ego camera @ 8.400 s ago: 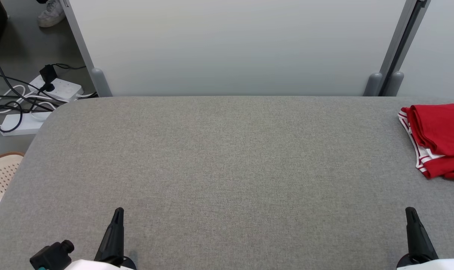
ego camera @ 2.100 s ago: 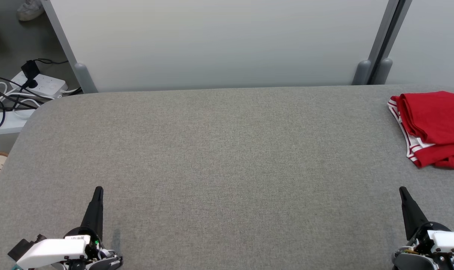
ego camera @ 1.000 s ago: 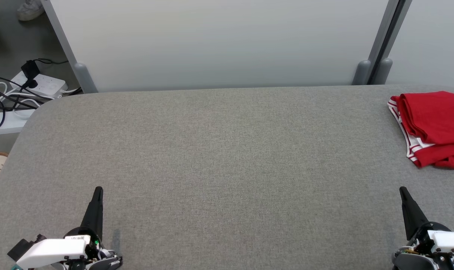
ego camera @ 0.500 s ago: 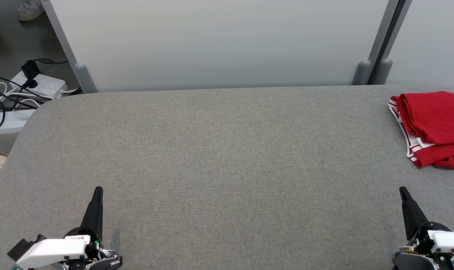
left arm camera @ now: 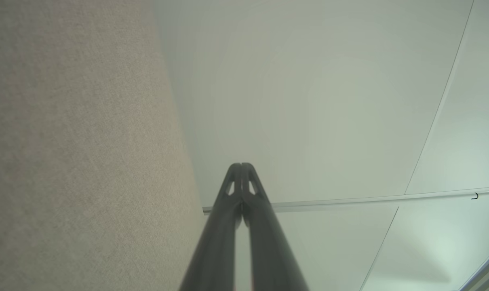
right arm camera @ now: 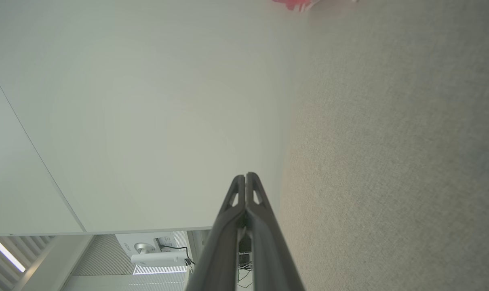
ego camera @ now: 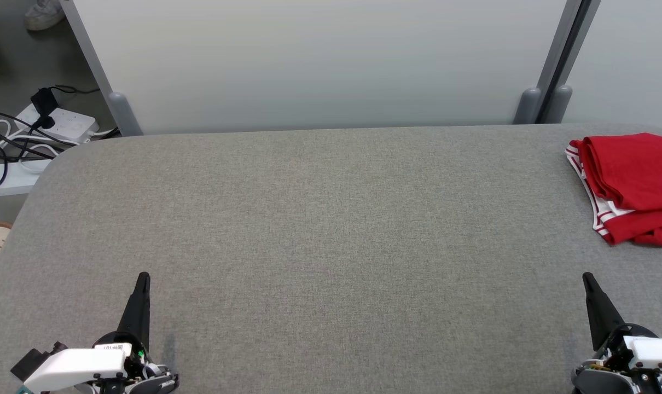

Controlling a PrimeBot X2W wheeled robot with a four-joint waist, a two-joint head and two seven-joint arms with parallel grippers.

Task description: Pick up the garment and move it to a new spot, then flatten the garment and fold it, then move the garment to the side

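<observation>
Red garment (ego camera: 632,186) with white-striped trim lay folded in a loose stack at the far right of the grey fabric table (ego camera: 331,230), cut off by the head view's right edge. Left gripper (ego camera: 143,278) sat well above the near left of the table, its 2 fingers pressed together, gripping nothing. Right gripper (ego camera: 586,277) sat at the near right, likewise clenched and empty, apart from the garment, which lay beyond it toward the far edge. Both wrist views showed fingertips touching. Pale partition panel (ego camera: 320,60) stood behind the table. Power strip (ego camera: 63,121) with dark cables lay on the floor at far left, and a shoe (ego camera: 44,13) showed in the upper-left corner.
</observation>
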